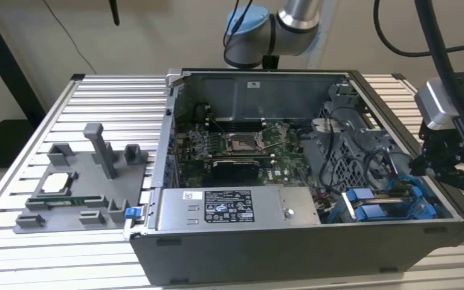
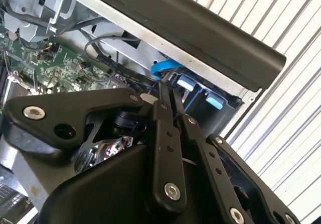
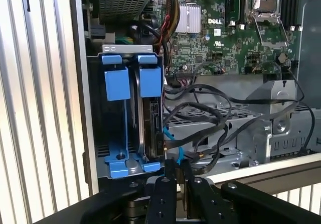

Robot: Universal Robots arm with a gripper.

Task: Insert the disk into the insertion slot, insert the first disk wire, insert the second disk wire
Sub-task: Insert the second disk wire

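Observation:
The disk (image 3: 152,126) stands edge-on in the insertion slot (image 3: 122,133), between bright blue rails and tabs near the case's corner. A thin light-blue disk wire (image 3: 172,142) runs from the disk's edge down between my fingertips. My gripper (image 3: 178,168) is shut on this wire just beside the disk. In the second wrist view the gripper (image 2: 167,94) has its black fingers pressed together, with the blue wire (image 2: 161,67) looping at their tips. In the exterior view the gripper (image 1: 422,164) hangs over the case's right wall above the blue insertion slot (image 1: 386,205).
The open computer case (image 1: 296,248) lies on a slatted metal table (image 1: 111,96). A grey labelled power-supply box (image 1: 232,208), the motherboard (image 1: 240,148) and a tangle of black cables (image 3: 215,108) lie inside. A grey fixture (image 1: 79,193) with parts is at the exterior view's left.

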